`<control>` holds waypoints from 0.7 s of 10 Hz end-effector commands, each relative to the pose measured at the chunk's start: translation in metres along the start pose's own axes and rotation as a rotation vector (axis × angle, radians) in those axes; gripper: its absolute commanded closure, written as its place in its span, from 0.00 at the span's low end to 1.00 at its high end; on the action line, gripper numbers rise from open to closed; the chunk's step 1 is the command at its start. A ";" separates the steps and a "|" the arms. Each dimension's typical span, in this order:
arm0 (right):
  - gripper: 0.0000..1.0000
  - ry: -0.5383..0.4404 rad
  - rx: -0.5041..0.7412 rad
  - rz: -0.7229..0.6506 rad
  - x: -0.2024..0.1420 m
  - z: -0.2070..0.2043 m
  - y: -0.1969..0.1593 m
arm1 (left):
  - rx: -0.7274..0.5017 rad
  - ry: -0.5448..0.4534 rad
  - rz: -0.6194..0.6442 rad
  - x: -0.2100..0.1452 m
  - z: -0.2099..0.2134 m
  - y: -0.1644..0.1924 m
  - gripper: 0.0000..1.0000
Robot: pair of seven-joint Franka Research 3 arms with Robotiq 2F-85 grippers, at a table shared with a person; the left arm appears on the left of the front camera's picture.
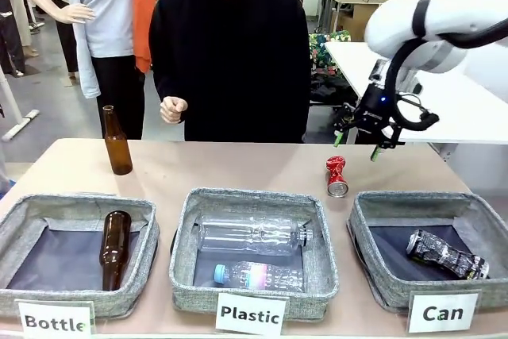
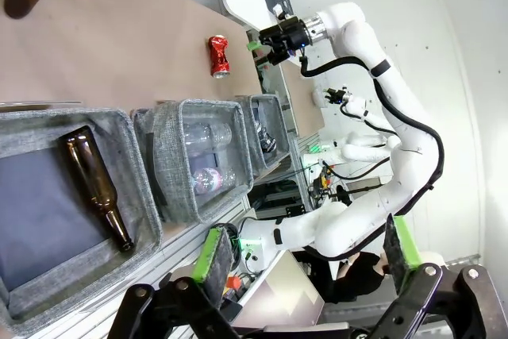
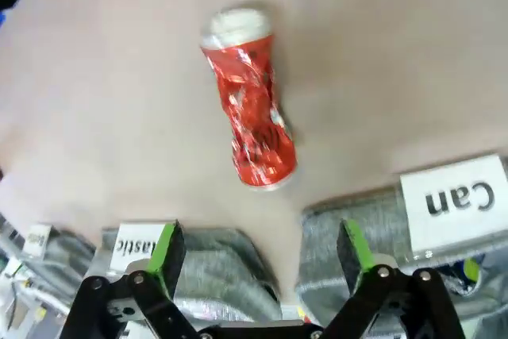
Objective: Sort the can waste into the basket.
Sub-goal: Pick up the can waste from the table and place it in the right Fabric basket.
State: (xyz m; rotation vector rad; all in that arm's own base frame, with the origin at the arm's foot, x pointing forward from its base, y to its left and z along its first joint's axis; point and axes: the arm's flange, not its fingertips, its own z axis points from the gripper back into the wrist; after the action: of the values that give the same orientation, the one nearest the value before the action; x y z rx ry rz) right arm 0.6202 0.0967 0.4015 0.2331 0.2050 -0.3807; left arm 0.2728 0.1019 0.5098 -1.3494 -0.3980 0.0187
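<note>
A crushed red can (image 1: 336, 176) lies on the table behind the right-hand basket; the right wrist view shows the red can (image 3: 251, 113) from above and the left wrist view shows it (image 2: 219, 55) far off. My right gripper (image 1: 361, 144) hovers open above and to the right of it, its green-padded fingers (image 3: 168, 248) spread wide with nothing between them. A black-and-silver crushed can (image 1: 446, 254) lies inside the grey basket (image 1: 373, 224) labelled "Can". My left gripper (image 2: 305, 252) is open, off the table's left end.
A "Plastic" bin (image 1: 184, 236) in the middle holds two clear bottles. A "Bottle" bin (image 1: 24, 220) on the left holds a brown bottle, and another brown bottle (image 1: 117, 142) stands upright behind it. A person stands at the far side with a hand (image 1: 172, 109) raised.
</note>
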 end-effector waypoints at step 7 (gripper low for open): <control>0.00 -0.322 -0.113 0.086 -0.018 -0.047 0.004 | 0.001 0.008 0.001 -0.002 0.001 -0.001 0.00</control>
State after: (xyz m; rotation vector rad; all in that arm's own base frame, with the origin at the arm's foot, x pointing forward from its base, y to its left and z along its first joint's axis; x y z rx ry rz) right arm 0.6052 0.1192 0.3572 0.0780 -0.0690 -0.2916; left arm 0.2728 0.1019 0.5099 -1.3493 -0.3981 0.0185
